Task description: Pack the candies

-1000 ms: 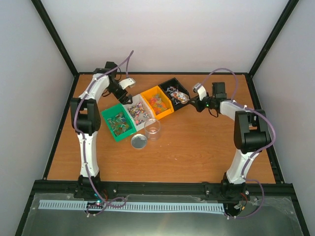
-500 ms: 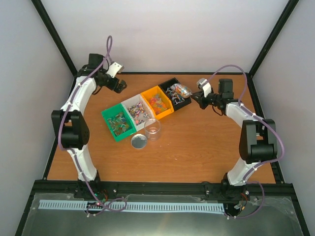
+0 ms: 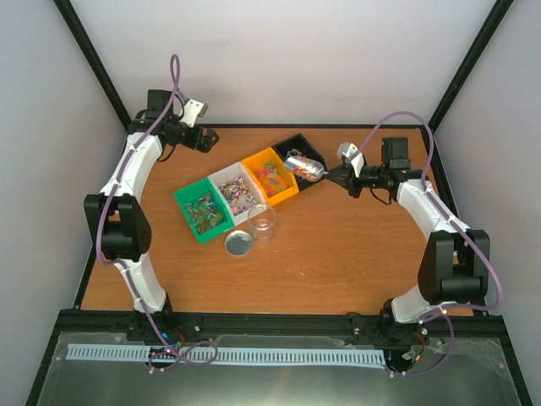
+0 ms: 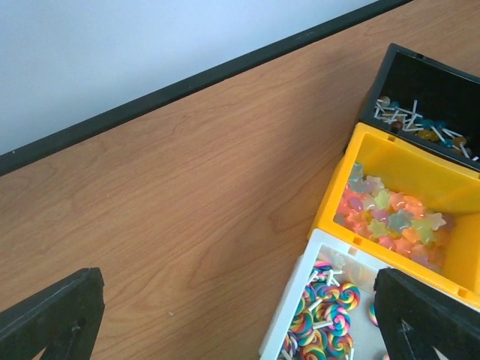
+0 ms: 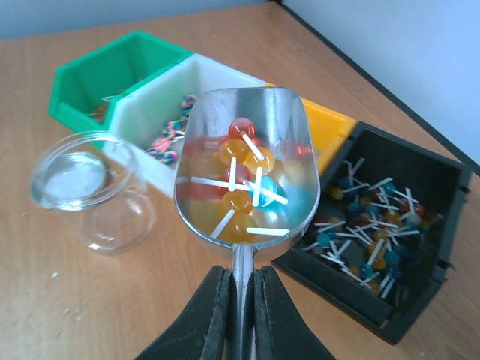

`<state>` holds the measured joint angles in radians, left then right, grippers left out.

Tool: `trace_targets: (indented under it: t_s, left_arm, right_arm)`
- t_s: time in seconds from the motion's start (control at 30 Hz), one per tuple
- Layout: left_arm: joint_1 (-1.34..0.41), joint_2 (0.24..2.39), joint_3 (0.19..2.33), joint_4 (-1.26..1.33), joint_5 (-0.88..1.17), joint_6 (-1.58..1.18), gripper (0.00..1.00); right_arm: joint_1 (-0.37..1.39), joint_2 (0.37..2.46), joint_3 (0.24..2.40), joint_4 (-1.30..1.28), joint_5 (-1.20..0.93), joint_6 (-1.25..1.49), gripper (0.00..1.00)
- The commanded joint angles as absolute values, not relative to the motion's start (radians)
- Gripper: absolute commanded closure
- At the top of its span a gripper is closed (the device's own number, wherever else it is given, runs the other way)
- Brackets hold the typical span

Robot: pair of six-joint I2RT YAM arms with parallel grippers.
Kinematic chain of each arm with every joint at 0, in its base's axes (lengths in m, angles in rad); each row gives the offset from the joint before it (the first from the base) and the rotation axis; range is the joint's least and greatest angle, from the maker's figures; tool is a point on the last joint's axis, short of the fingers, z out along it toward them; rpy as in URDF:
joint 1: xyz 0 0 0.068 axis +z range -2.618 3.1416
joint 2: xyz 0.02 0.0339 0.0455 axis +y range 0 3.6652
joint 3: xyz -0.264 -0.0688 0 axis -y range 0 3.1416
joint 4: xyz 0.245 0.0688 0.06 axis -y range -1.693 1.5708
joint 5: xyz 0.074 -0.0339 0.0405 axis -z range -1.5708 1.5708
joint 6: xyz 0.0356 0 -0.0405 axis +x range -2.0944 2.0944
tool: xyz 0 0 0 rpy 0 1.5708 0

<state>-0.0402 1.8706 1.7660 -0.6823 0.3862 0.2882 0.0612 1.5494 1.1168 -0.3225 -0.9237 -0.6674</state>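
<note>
Your right gripper [image 5: 238, 289] is clamped on the thin handle of the scoop [image 5: 225, 112], with the candies [image 5: 238, 196] piled in the bowl just ahead of its fingertips. Swing or tilt too sharply toward the jar [image 5: 86, 187], ahead and to its left, and they could roll out; the handle may also twist. They're round red, orange and blue lollipops on white sticks. Your left gripper [image 4: 240, 315] stands wide apart, empty

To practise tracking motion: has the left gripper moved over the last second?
Yes. The left gripper has pulled back from above the white bin toward the far-left corner.
</note>
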Motion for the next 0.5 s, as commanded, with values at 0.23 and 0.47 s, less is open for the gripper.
trace_targets:
  t_s: [0.23, 0.47]
  left_arm:
    - [-0.035, 1.791, 1.701, -0.709, 0.473, 0.284, 0.00]
    - [-0.035, 1.763, 1.639, -0.694, 0.493, 0.278, 0.00]
  right_arm:
    - [0.149, 1.480, 1.198, -0.821, -0.999, -1.099, 0.97]
    - [0.223, 1.465, 1.210, -0.865, -0.955, -1.130, 0.97]
